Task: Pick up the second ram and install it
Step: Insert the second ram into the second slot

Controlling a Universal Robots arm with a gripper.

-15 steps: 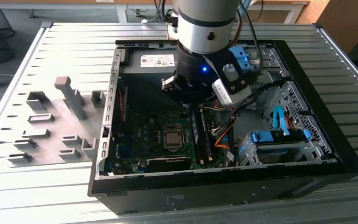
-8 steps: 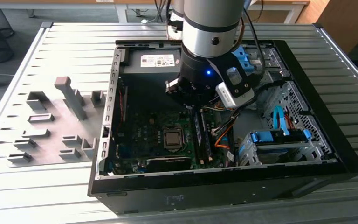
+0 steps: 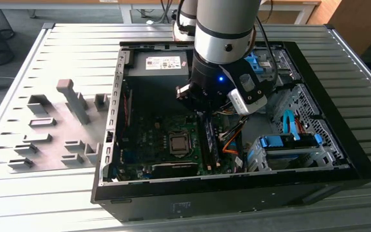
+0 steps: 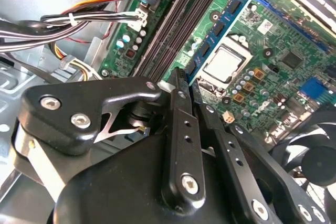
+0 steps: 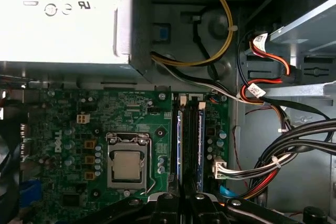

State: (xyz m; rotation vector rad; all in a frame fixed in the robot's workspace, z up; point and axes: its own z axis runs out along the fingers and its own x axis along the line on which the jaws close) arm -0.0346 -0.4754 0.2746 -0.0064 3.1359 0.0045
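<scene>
My gripper (image 3: 202, 110) hangs inside the open computer case, low over the long black memory slots (image 3: 210, 142). The second ram (image 4: 223, 27), a thin blue-green stick with black chips, lies along the slot nearest the processor socket. It is a narrow blue line (image 5: 179, 145) in the first wrist view. Its near end disappears between my black fingertips, and the gripper (image 4: 186, 80) (image 5: 184, 196) is shut on that end. Another blue edge (image 5: 200, 145) sits in a slot alongside.
The processor socket (image 5: 127, 163) (image 4: 223, 64) lies beside the slots. The power supply (image 3: 163, 63) fills the case's far left corner. Cable bundles (image 5: 273, 166) and a blue drive cage (image 3: 289, 142) crowd the exterior view's right. Grey holder blocks (image 3: 69, 116) stand on the table outside the case.
</scene>
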